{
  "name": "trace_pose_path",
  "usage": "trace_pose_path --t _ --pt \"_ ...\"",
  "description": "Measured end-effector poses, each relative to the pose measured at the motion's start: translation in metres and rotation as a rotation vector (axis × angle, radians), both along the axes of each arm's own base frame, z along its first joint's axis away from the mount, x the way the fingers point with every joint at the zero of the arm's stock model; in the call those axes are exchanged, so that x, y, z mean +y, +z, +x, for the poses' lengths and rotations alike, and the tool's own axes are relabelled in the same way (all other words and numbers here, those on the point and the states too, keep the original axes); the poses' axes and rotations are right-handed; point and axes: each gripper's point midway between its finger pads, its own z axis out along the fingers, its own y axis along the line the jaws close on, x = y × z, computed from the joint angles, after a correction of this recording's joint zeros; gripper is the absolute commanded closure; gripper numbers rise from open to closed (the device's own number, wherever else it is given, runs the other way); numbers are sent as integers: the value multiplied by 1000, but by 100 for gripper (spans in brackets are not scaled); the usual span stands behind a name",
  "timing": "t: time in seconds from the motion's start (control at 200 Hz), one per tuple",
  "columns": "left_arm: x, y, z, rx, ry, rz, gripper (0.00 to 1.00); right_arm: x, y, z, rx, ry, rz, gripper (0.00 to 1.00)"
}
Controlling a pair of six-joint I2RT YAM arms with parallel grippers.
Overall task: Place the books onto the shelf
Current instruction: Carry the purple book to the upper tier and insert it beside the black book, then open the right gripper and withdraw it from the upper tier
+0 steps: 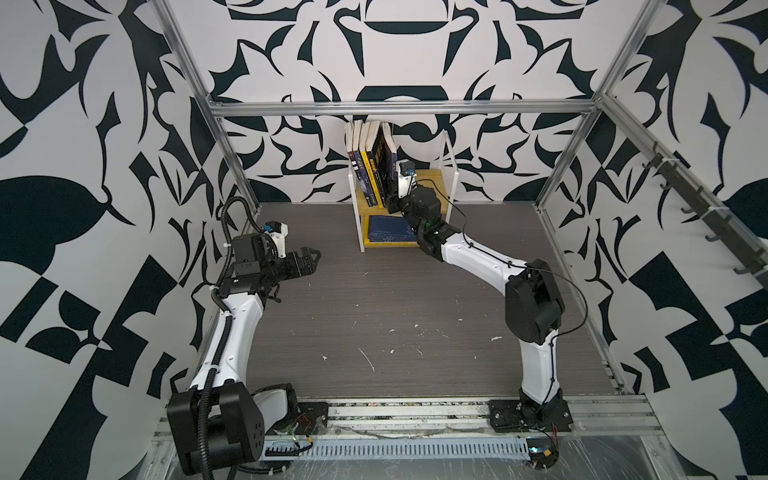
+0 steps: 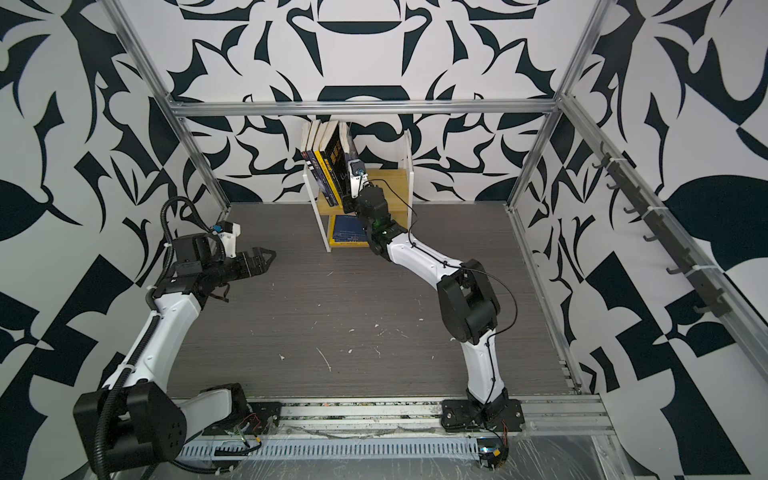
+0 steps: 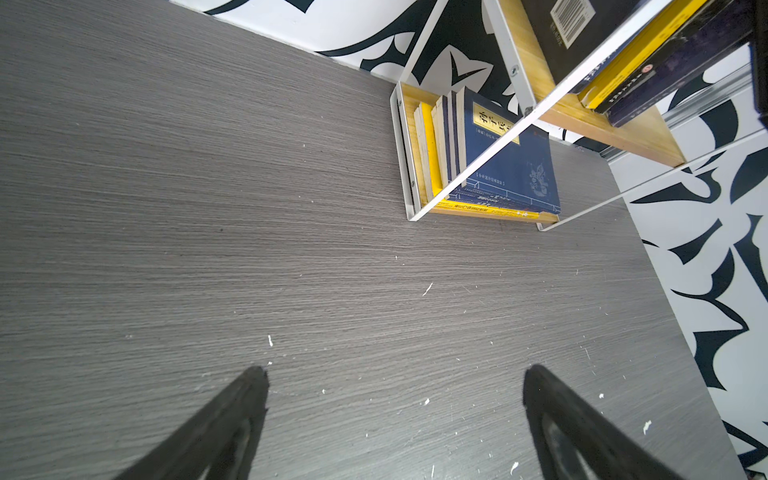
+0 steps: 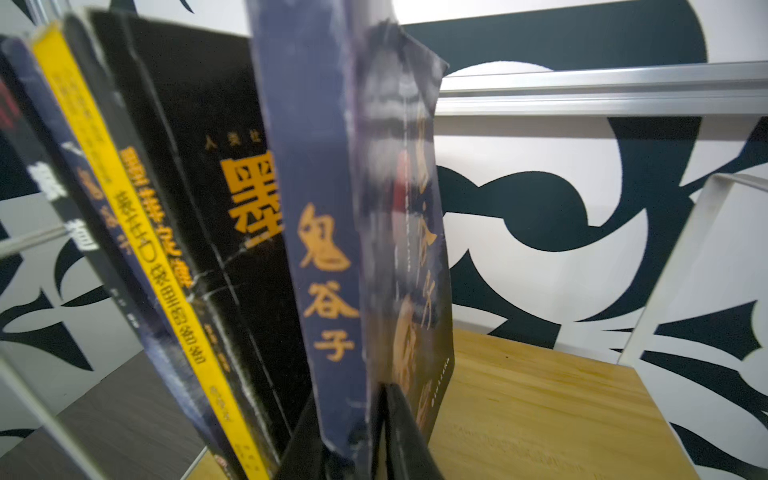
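Note:
The shelf [image 1: 432, 183] [image 2: 390, 178] stands at the back wall. Several books [image 1: 368, 166] [image 2: 322, 166] stand leaning at the left end of its top board. A flat stack of books [image 1: 388, 230] [image 3: 507, 166] lies on the lower board. My right gripper [image 4: 351, 399] is at the bottom of the rightmost book, a dark purple-blue one [image 4: 328, 249] [image 1: 390, 162]. That book stands on the top board [image 4: 540, 395] between fingers [image 4: 399, 436] parted slightly, and its cover is blurred. My left gripper [image 1: 313, 255] [image 3: 392, 370] hovers wide open and empty over the table, left of the shelf.
The shelf's white right frame side [image 1: 451, 162] stands beyond the bare right half of the top board. The grey wood-grain table [image 1: 374, 311] carries small white flecks. Aluminium frame bars [image 1: 399, 109] run along the back and sides.

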Motion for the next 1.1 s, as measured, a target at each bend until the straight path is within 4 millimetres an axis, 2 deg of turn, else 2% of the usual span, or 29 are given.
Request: trace_pose_path --t 0.13,0.32,0.415,0.51,0.65,0.785,1.1 --pt "0 -2 1 6 0 -2 1 -1 3 -7 8 85 3 65" --pt "2 -3 1 10 6 -3 1 -3 24 -19 -11 214 28 57" --pt "4 -3 1 10 11 -3 1 -5 27 -20 -2 279 52 53" --pt "5 -3 1 11 16 -4 1 -8 22 -18 30 333 79 48" --pt "6 -3 1 11 20 -5 1 -11 12 -11 68 392 99 46" --pt "8 -3 2 13 27 -8 1 -4 2 -3 102 456 120 46" --pt "13 -3 2 13 40 -7 0 7 -15 -11 169 540 113 46"
